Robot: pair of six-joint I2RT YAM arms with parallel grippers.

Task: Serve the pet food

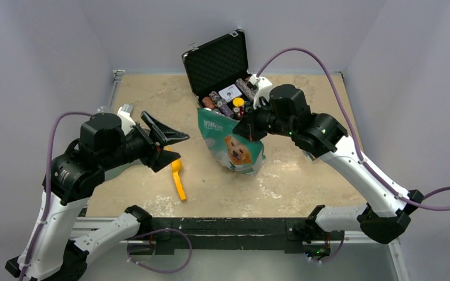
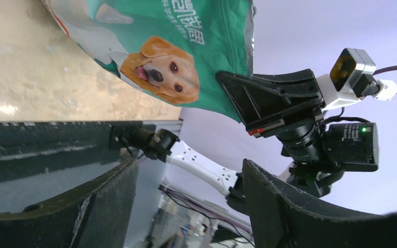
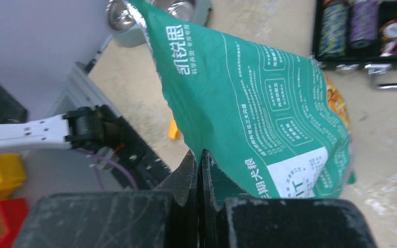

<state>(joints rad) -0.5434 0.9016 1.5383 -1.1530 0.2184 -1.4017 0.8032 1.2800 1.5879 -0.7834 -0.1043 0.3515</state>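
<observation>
1. Top view:
   - The beige, mottled tabletop (image 1: 304,181) sits between plain grey walls, with a black rail (image 1: 228,225) along its near edge.
   - The teal pouch (image 1: 231,146), printed with a dog's face, stands upright at mid-table.
   - Just behind it is an open black case (image 1: 217,58) holding striped chips (image 1: 222,105).
   - The right fingers (image 1: 247,130) are clamped on the pouch's upper right edge.
   - The left fingers (image 1: 164,132) are spread wide and hang left of the pouch, apart from it.
   - A yellow scoop (image 1: 179,181) lies on the tabletop just under them.

2. Left wrist view, which is turned sideways:
   - The left fingers (image 2: 300,206) stand wide apart with nothing between them.
   - The pouch (image 2: 186,62) fills the top, dog's face towards the camera.
   - The right fingers (image 2: 258,98) pinch its edge, with the right arm (image 2: 341,144) behind against the wall.
   - The tabletop (image 2: 31,77) shows at left, the rail (image 2: 41,150) below it.

3. Right wrist view:
   - The right fingers (image 3: 186,181) are pressed together on the pouch's (image 3: 248,103) upper edge, and its printed back blocks most of the view.
   - A steel bowl (image 3: 186,8) peeps out past the pouch's top corner.
   - The case (image 3: 341,64) with its chips (image 3: 333,20) is at upper right.
   - A sliver of the scoop (image 3: 173,129) shows beside the pouch.
   - The kibble itself cannot be seen.
</observation>
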